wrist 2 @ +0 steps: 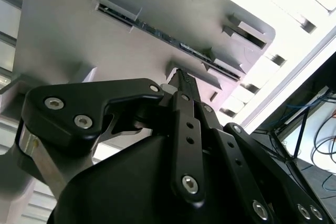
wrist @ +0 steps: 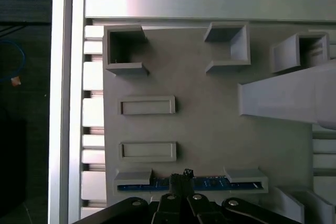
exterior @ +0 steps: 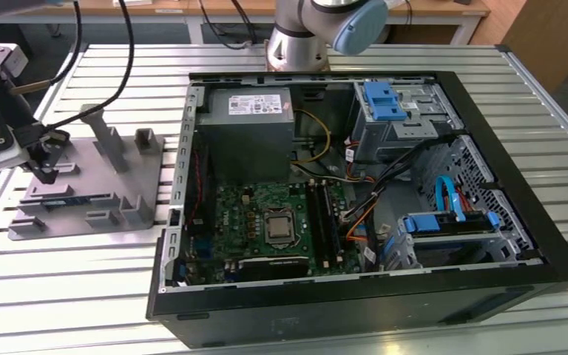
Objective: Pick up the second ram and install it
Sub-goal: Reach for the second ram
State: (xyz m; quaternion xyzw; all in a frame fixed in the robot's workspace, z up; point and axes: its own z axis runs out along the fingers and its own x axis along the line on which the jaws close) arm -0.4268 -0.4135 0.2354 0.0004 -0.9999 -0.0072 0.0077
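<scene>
One surface (exterior: 521, 89): slatted metal, carrying everything I am working with.
Computer case (exterior: 363, 314): open, on the exterior view's right of the surface.
Tray (exterior: 116, 185): grey, with upright posts, on the exterior view's left, beside the case.
Memory slots (exterior: 319, 222): black, inside the case, well apart from the tray.
Hand (exterior: 45, 176): over the tray's left part in the exterior view. It is closed.
Second ram (wrist: 220, 184): in the first wrist view it stands on its long edge in the tray's holder, between two end brackets. The hand sits at its mid-length, and I judge it just above the stick. I judge the stick's long axis crosswise to the slots.
</scene>
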